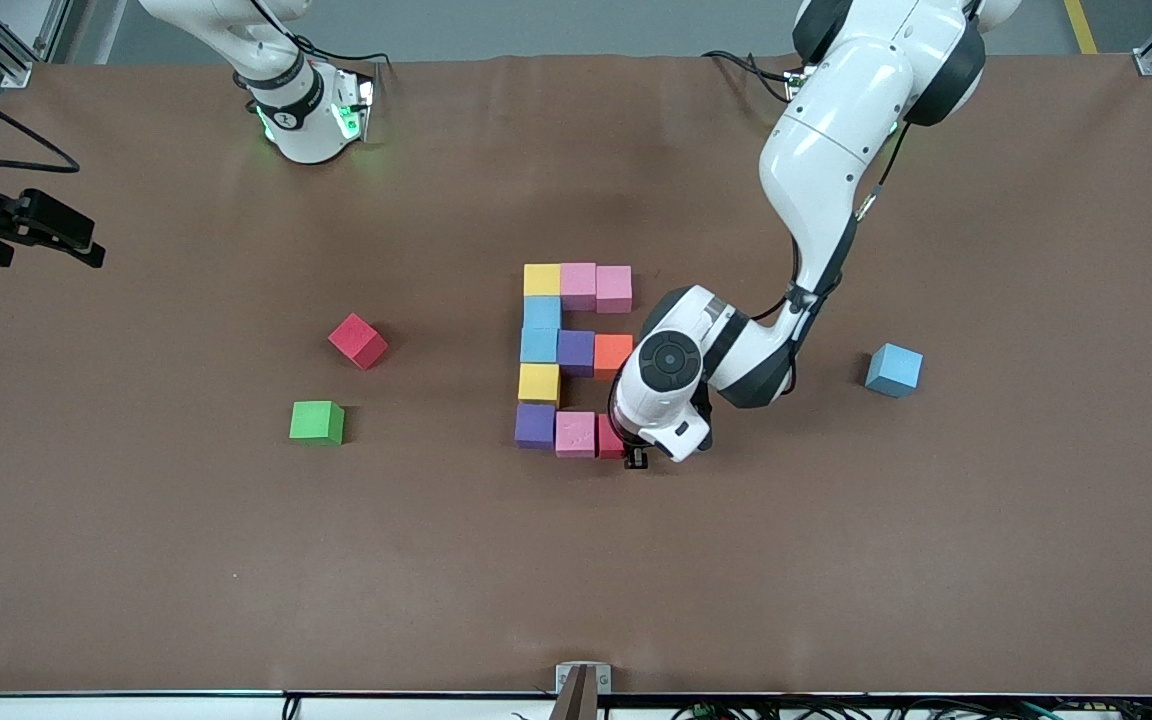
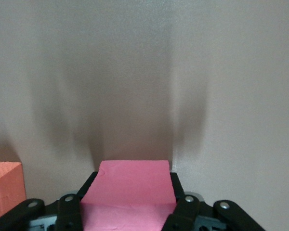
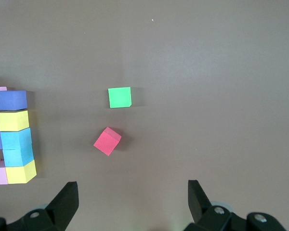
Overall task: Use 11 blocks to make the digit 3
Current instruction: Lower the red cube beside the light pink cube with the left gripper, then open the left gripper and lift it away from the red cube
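Observation:
Several blocks lie touching in an E-like figure (image 1: 576,352) mid-table: a yellow (image 1: 542,280) and two pink ones form the bar farthest from the front camera, light blue, yellow and purple (image 1: 535,425) ones form the column, and purple and orange (image 1: 613,355) ones form the middle bar. In the nearest bar a pink block (image 1: 575,434) adjoins a red block (image 1: 609,437). My left gripper (image 1: 636,455) is shut on that red block (image 2: 130,185), low at the table. My right gripper (image 3: 132,190) hangs open and empty high over the table.
A loose red cube (image 1: 357,341) and a green cube (image 1: 317,421) lie toward the right arm's end. A loose light blue cube (image 1: 893,369) lies toward the left arm's end. The orange block (image 2: 5,187) shows beside the left gripper.

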You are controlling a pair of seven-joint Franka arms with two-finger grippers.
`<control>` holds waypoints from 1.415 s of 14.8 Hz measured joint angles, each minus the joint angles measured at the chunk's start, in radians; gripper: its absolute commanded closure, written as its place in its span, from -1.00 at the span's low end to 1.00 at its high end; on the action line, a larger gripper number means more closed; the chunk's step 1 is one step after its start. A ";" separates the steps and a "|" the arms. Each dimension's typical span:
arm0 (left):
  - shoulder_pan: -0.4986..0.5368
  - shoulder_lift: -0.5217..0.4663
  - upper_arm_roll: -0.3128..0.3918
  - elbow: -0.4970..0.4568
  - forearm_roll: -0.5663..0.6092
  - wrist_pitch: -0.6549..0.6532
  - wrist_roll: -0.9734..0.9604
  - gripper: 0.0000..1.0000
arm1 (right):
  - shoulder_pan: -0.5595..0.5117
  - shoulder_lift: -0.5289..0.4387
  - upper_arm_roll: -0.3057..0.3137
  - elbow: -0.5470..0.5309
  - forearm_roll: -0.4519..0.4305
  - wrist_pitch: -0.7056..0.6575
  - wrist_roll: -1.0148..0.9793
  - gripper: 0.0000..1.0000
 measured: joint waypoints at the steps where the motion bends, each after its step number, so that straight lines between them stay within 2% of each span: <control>1: 0.000 0.000 0.000 0.000 0.000 0.000 -0.002 0.94 | 0.000 0.000 0.000 0.000 0.000 0.000 0.000 -1.00; 9: -0.015 0.005 0.000 0.000 0.000 0.032 -0.002 0.90 | 0.000 0.000 0.003 0.000 0.000 0.000 0.000 -1.00; 10: -0.015 0.005 0.000 0.000 0.000 0.033 -0.002 0.80 | 0.000 0.000 0.003 0.000 0.000 0.000 0.000 -1.00; 12: -0.015 0.006 0.000 0.000 0.000 0.033 -0.002 0.27 | 0.000 0.000 0.003 0.000 0.000 0.000 0.000 -1.00; 13: -0.015 0.006 0.000 0.000 0.000 0.033 -0.002 -0.07 | 0.000 0.000 0.003 0.000 0.000 0.000 0.000 -1.00; 15: -0.015 0.006 0.001 0.000 0.000 0.033 -0.002 -0.98 | 0.000 0.000 0.003 0.000 0.000 0.000 0.000 -1.00; 21: -0.014 -0.005 0.004 0.015 0.011 -0.002 0.137 -1.00 | 0.000 0.000 0.003 0.000 0.000 0.000 0.000 -1.00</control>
